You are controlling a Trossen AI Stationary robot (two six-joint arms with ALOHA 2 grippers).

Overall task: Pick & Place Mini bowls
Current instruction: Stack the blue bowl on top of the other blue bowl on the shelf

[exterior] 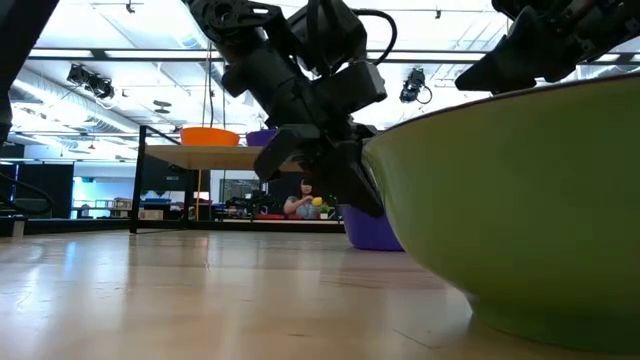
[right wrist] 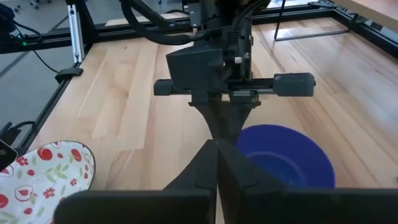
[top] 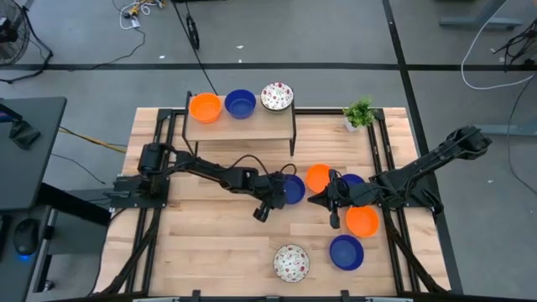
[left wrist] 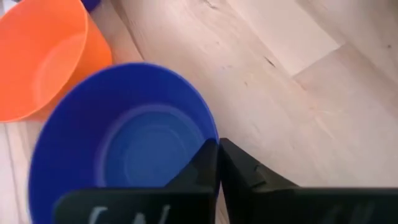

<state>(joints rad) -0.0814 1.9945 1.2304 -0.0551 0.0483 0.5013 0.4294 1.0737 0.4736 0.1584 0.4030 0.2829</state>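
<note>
Pinching the dark blue bowl's rim beside the orange bowl, the left gripper risks tipping it; the right gripper waits clenched, empty.

A small green potted plant stands beside a wooden shelf.

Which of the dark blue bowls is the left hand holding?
The blue bowl mid-table, touching an orange bowl. The left hand is pinched on its rim; the other blue bowls sit on the shelf, under the right hand and near the front edge.
</note>
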